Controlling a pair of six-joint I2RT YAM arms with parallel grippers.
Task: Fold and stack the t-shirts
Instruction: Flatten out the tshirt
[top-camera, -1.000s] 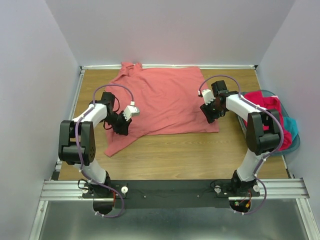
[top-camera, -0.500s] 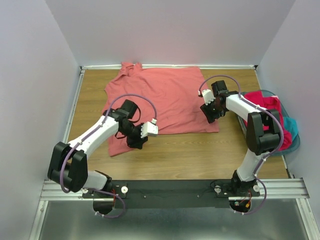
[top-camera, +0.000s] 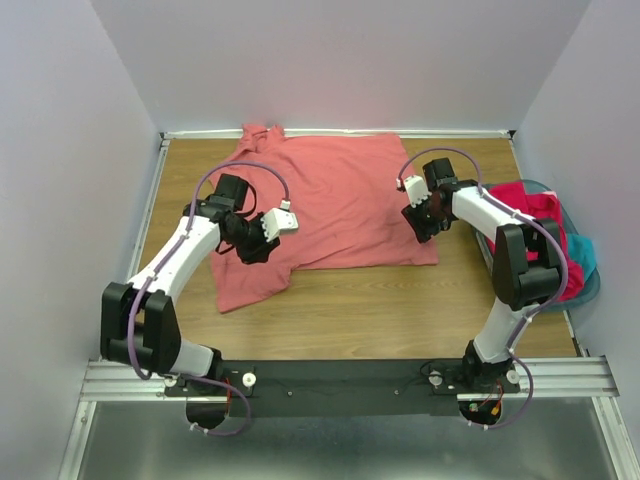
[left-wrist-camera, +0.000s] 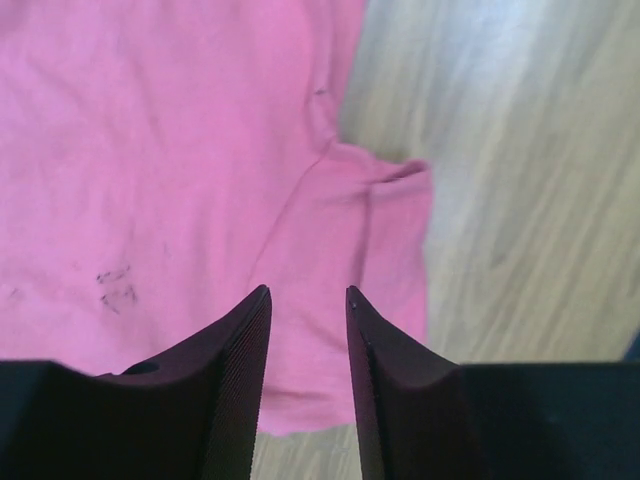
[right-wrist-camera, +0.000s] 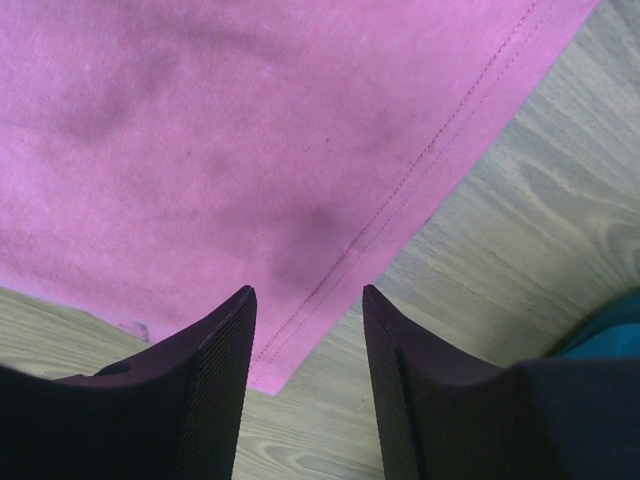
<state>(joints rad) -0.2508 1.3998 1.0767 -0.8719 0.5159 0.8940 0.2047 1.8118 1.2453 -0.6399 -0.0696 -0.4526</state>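
Note:
The large salmon-pink t-shirt (top-camera: 335, 195) lies spread flat on the wooden table (top-camera: 380, 310). Its left sleeve hangs toward the front. My left gripper (top-camera: 250, 247) hovers over that sleeve, open and empty. In the left wrist view the gripper (left-wrist-camera: 308, 292) has the sleeve cloth (left-wrist-camera: 180, 150) below it. My right gripper (top-camera: 425, 226) hovers over the shirt's right front corner, open and empty. In the right wrist view the gripper (right-wrist-camera: 308, 290) is above the stitched hem (right-wrist-camera: 400, 190). A magenta-red t-shirt (top-camera: 540, 215) and a teal t-shirt (top-camera: 583, 255) lie bunched in the basket.
The round teal basket (top-camera: 592, 288) stands at the table's right edge, close to the right arm's elbow. White walls close in the table on the left, back and right. Bare wood (top-camera: 400, 300) lies in front of the shirt. A teal patch (right-wrist-camera: 612, 335) shows at the right wrist view's edge.
My left gripper swung out over the shirt's front edge, then came back left and higher over the left sleeve. The sleeve now lies a little flatter. The right gripper barely moved.

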